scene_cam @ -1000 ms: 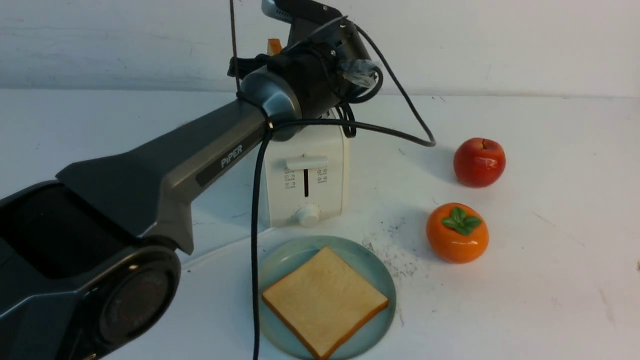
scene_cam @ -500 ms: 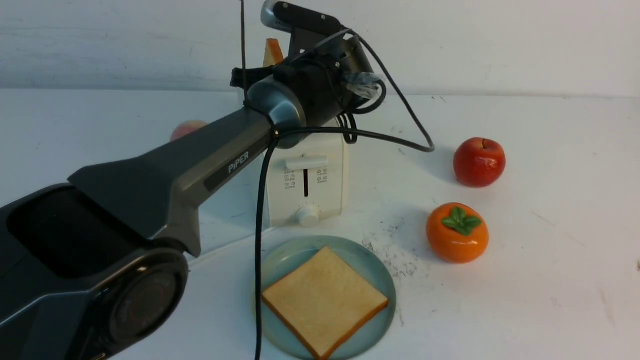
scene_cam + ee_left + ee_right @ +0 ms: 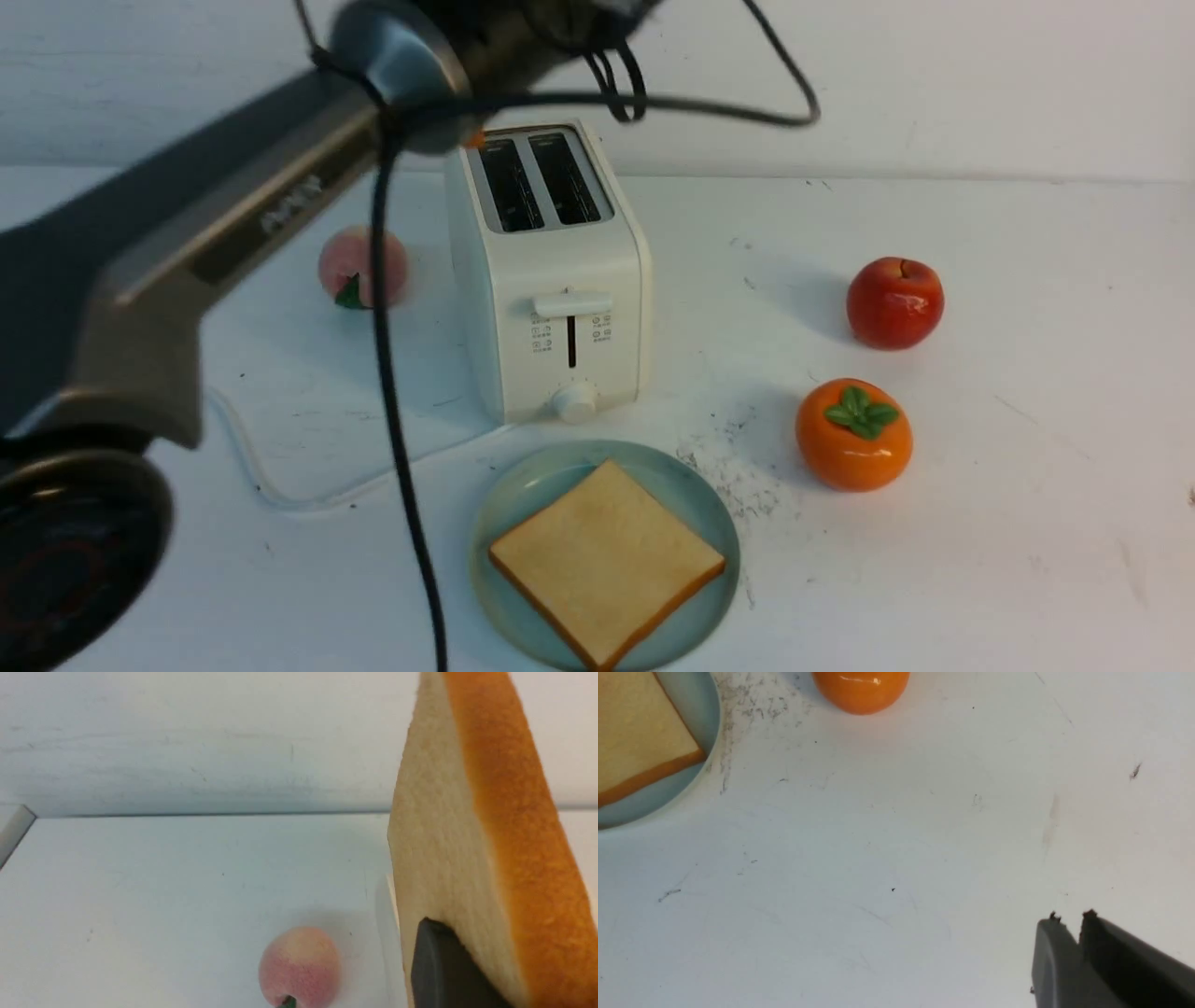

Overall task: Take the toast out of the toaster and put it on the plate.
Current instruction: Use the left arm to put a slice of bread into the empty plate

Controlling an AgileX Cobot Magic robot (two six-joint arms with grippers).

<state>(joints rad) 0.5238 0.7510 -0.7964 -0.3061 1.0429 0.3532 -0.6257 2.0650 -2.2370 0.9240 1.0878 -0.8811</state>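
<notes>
Already one toast slice is lying on the plate, while the left claw is gripping a second slice clear of the toaster, awaiting plating.

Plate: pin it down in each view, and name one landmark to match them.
Front view: plate low centre, before the toaster, bearing a slice.
Left wrist view: not in it.
Right wrist view: plate cut by the frame edge, near the persimmon.
Shared landmark: persimmon, in front and right wrist views.
</notes>
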